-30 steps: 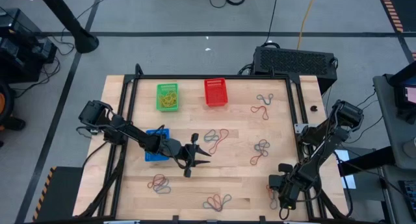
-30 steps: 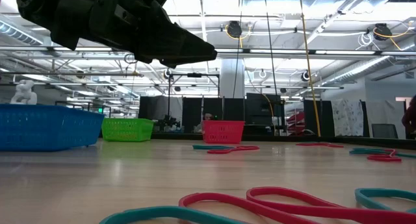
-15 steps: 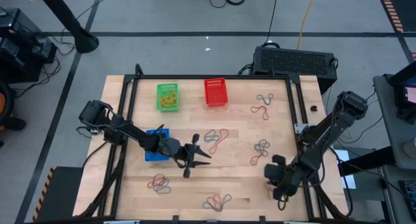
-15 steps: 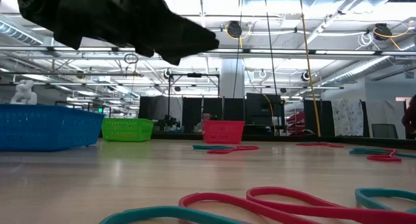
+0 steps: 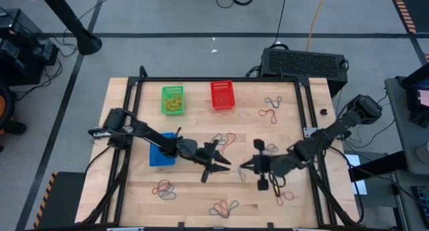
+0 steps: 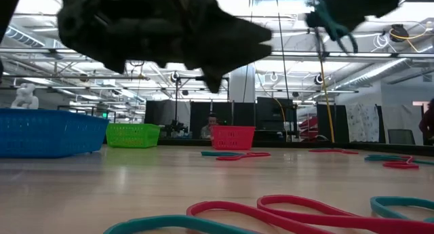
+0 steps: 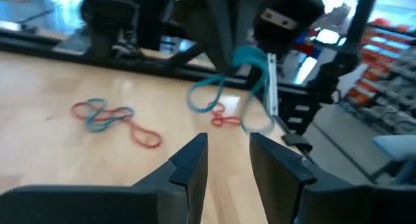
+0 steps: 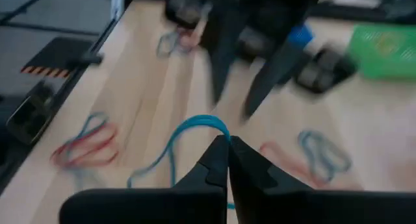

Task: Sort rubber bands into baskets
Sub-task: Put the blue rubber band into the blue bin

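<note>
My right gripper [image 5: 243,167] is over the table's middle, shut on a blue-green rubber band [image 8: 188,130], well above the tabletop in the low view [image 6: 332,20]. My left gripper [image 5: 221,159] is open and empty, just left of it. Its fingers [image 7: 195,162] point at the hanging band [image 7: 218,87]. The blue basket [image 5: 161,152] lies partly under my left arm. The green basket [image 5: 173,100] and the red basket [image 5: 222,95] stand at the far edge. Loose bands lie on the wood in the middle [image 5: 224,140] and near the front [image 5: 163,187]. My right gripper pinches the band's upper bend [image 8: 211,126] between its two fingertips [image 8: 218,156]. The fingers lie about level and come from the table's right. The band hangs slack below them [image 7: 201,97], clear of the table.
More band clusters lie at the far right [image 5: 270,110], the right middle [image 5: 268,154], the near right [image 5: 285,194] and the near middle [image 5: 224,207]. A black frame [image 5: 305,117] runs along the table's sides.
My right gripper has gone from the near right corner toward the table's middle and left, carrying the blue-green band lifted clear. My left gripper has moved toward the table's right, closer to the right gripper, and stays open.
</note>
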